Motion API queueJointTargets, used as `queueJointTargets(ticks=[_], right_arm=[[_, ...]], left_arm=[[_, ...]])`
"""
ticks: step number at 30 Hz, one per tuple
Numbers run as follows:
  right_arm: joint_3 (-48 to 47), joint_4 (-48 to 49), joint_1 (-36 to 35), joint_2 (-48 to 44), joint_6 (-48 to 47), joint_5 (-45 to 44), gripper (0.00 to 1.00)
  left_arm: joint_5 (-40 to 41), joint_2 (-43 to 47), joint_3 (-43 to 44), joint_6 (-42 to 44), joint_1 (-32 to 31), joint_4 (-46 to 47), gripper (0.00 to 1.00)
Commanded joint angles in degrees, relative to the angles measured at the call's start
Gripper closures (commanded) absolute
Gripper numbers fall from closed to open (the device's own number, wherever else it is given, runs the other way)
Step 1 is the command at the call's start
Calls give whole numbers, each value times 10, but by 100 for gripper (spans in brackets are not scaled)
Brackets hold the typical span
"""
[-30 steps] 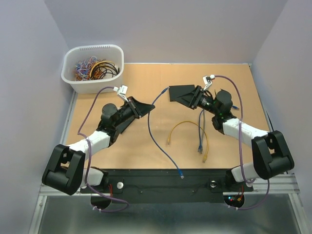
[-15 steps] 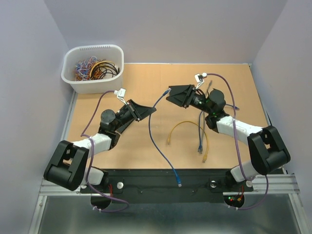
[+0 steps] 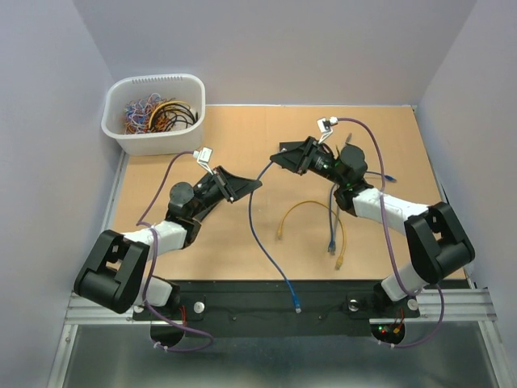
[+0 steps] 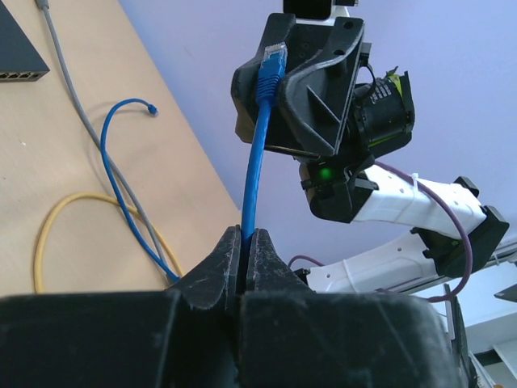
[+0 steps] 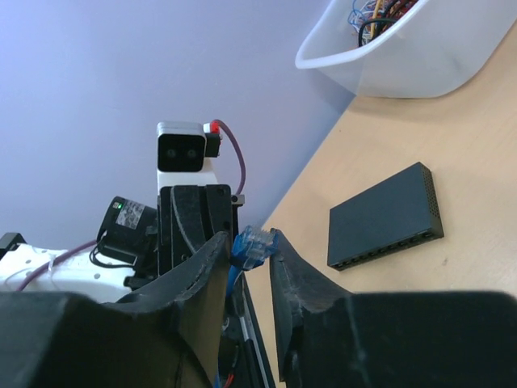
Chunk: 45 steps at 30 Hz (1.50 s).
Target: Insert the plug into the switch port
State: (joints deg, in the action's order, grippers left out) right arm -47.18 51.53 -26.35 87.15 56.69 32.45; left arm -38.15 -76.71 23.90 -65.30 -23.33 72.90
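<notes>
AROUND: grey cable [image 4: 77,105] runs past switch [image 5: 386,218], yellow cable [image 3: 311,214] loose on table [image 3: 242,137], bin [image 3: 153,113] beyond | PLUG: blue plug [image 5: 254,245] – held aloft, well apart from switch | RIGHT: right gripper [image 5: 249,242] jaws narrow about plug, grip uncertain | LEFT: left gripper [image 4: 247,242] clamped on blue cable [image 4: 254,162]

I have two claws, my left claw [image 3: 254,184] and my right claw [image 3: 279,156]. I count four loose cables: one long blue cable [image 3: 254,222], one short blue cable [image 4: 109,121], one yellow cable [image 3: 300,206] and one gray cable [image 4: 77,105]. There are two black boxes [image 5: 386,217], one white tub [image 3: 153,142] and one counter [image 3: 242,129].
</notes>
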Motion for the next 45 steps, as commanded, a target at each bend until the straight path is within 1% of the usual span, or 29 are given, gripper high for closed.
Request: queueJointTargets(ticks=[1,2,5,6,9,12,17,18,20,21,22,24,26,27,28,29,30,31,33,34,35,36,37,40,43,45], right_arm=[[-31,35,-14,14,-7,-16,69],[-32,35,-18,16,-10,-18,73],[-35,35,-25,21,-12,-24,78],[-37,35,-27,23,-12,-26,82],[-41,35,-32,28,-10,-34,85],[-53,35,-35,37,-5,-37,86],[-69,35,-45,50,-2,-24,88],[-70,34,-46,52,-2,-21,89],[-60,34,-46,49,-6,-14,90],[-56,33,-46,43,-9,-12,91],[-47,29,-46,40,-15,-8,92],[-38,23,-46,36,-23,-2,93],[-26,3,-47,28,-37,7,96],[-21,-5,-47,24,-41,8,97],[-18,-13,-46,22,-47,9,98],[-13,-33,-46,18,-60,10,98],[-12,-45,-46,16,-68,12,99],[-12,-76,-46,14,-87,15,99],[-16,-113,-46,13,-108,16,99],[-18,-131,-46,12,-119,14,100],[-19,-163,-47,11,-140,11,100],[-21,-178,-46,9,-149,10,100],[-21,-200,-47,6,-165,3,100],[-20,-226,-51,-2,-188,-5,100],[-23,-249,-67,-15,-211,-15,100],[-36,-280,-87,-18,-237,-33,100]], left_arm=[[-6,8,-4,-3,-8,93,100],[-3,9,-5,-2,-10,94,100],[3,13,-10,1,-15,94,100],[5,13,-10,2,-15,94,100],[11,11,-10,7,-30,93,100],[26,2,-7,14,-60,87,100],[44,-36,-2,14,-98,95,100],[42,-41,-1,12,-102,98,97],[35,-47,-1,11,-103,102,86],[33,-45,-3,15,-102,102,74],[30,-40,-6,19,-102,95,63],[30,-28,-7,36,-103,69,55],[33,-3,-5,73,-102,9,50],[35,8,-4,88,-102,-16,45],[40,22,-1,103,-102,-74,38],[54,52,2,141,-102,-107,37],[62,69,4,158,-102,-141,37],[84,106,11,176,-102,-206,37],[112,146,20,227,-102,-272,36],[127,166,32,241,-102,-342,36],[168,202,43,257,-102,-383,36],[194,219,66,291,-102,-462,35],[248,246,76,316,-102,-495,33],[324,277,106,341,-100,-579,32],[346,278,123,355,-98,-604,32],[347,268,127,355,-99,-610,32]])
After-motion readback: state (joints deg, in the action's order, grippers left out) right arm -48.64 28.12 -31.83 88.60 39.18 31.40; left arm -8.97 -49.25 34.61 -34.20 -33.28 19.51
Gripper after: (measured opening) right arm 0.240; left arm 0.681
